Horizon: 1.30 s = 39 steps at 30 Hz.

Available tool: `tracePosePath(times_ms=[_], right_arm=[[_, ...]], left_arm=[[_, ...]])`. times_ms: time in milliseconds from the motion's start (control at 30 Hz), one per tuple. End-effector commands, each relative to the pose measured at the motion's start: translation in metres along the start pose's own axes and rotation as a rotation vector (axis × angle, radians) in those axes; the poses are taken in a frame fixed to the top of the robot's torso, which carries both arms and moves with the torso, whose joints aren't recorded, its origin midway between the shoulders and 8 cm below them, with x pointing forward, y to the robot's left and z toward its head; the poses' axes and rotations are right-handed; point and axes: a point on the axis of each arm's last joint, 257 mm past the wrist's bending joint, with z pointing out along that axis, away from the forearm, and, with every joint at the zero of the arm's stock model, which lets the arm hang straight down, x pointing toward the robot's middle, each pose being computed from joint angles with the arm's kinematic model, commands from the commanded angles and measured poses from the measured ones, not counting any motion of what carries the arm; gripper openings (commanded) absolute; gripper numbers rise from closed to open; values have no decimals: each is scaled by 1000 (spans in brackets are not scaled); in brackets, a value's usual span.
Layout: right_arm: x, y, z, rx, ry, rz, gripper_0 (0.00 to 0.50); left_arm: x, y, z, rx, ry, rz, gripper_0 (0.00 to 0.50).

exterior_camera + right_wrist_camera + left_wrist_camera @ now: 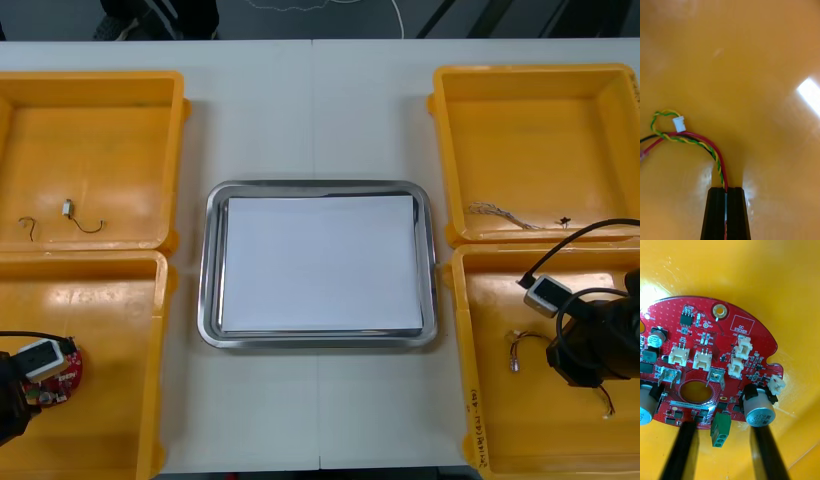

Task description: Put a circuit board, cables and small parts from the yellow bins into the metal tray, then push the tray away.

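The left arm (12, 395) reaches in from the near left corner and dips into the near left yellow bin (110, 430). Its wrist is over the round red circuit board (62, 368), which lies flat on the bin floor. In the left wrist view the left jaws are released. The two black fingers (682, 450) stand wide apart at the board's (715, 352) near edge, with a green terminal block (720, 429) between them. The board is glossy red and studded with white plugs, silver-topped cylinders and a round cut-out.

In the far left bin (90, 85) lie a small metal part (68, 208) and a thin black cable (90, 227).

The metal tray (212, 270) sits mid-worktop (320, 100) between the bins. Its rim is shiny, its corners are rounded and it is white inside.

A pale twisted cable (497, 211) lies in the far right bin (540, 80).

The right arm (595, 345) bends into the near right bin (520, 435). The right jaws are clenched on the red and yellow cable (696, 140), whose strands run up from between the ribbed fingers (739, 213). It has a glossy red lead, a black lead and a yellow-green twist ending at a white plug (678, 123), all resting on the smooth, glossy bin floor (752, 56).
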Motion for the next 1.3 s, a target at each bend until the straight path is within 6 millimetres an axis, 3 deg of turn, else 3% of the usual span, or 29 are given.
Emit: tracePosePath(times_ms=[33, 167, 300, 567, 800, 1000, 1300], right_arm=[[-12, -11, -37, 27, -23, -14, 0], [-13, -12, -50, 13, -19, 9, 0], [-18, -14, -65, -25, -35, 55, 0], [-27, -7, -92, -62, -28, 195, 0], [-43, 3, -117, -50, -29, 335, 0], [-58, 12, -127, -95, -42, 426, 0], [-87, 29, -135, -140, -42, 532, 0]], left_arm=[[-3, -8, 2, 1, -2, 102, 143], [-3, -8, 2, 1, -2, 102, 41], [-3, -7, 1, -4, -2, 102, 12], [-11, 8, -4, -30, -17, 103, 1], [-14, 21, -22, -11, -20, 81, 0], [-23, 23, -33, 15, -35, 88, 0], [-31, 27, -69, 23, -33, 75, 0]])
